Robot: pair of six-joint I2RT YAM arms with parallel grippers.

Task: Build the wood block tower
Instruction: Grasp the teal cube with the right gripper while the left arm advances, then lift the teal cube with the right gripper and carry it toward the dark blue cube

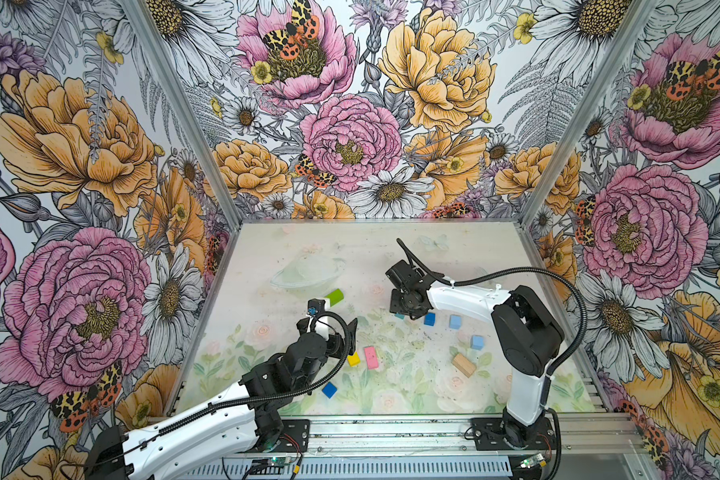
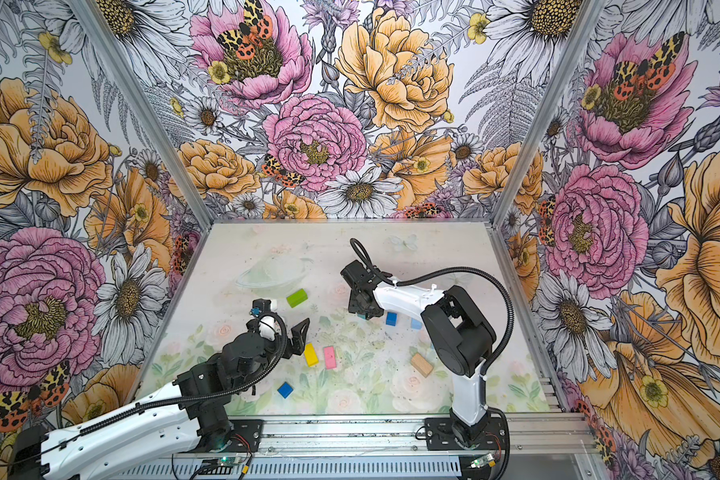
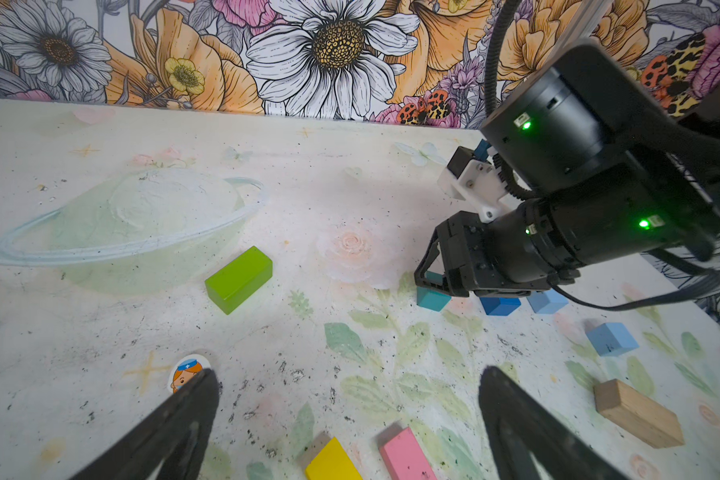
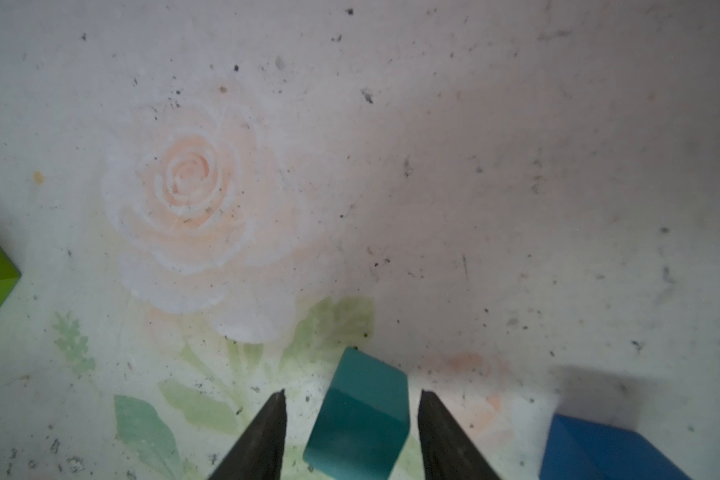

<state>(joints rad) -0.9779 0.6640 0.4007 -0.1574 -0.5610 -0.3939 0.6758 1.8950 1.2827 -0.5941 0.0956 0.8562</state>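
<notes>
Every wood block lies singly on the table. My right gripper (image 4: 352, 395) is down at the table, open, straddling a teal cube (image 4: 362, 415) with a small gap on each side. A dark blue cube (image 1: 430, 319) and a light blue cube (image 1: 455, 321) sit just right of it. A green brick (image 1: 334, 297) lies at mid-table. My left gripper (image 3: 350, 376) hangs wide open and empty above the table, just left of the yellow brick (image 3: 333, 461) and pink brick (image 3: 406, 455). A tan brick (image 1: 464, 365) lies to the right.
Another light blue cube (image 1: 477, 342) sits near the right arm's elbow. A second dark blue cube (image 1: 329, 390) lies near the front edge. A small round figure sticker (image 3: 186, 372) shows beside one left finger. Flowered walls close in three sides.
</notes>
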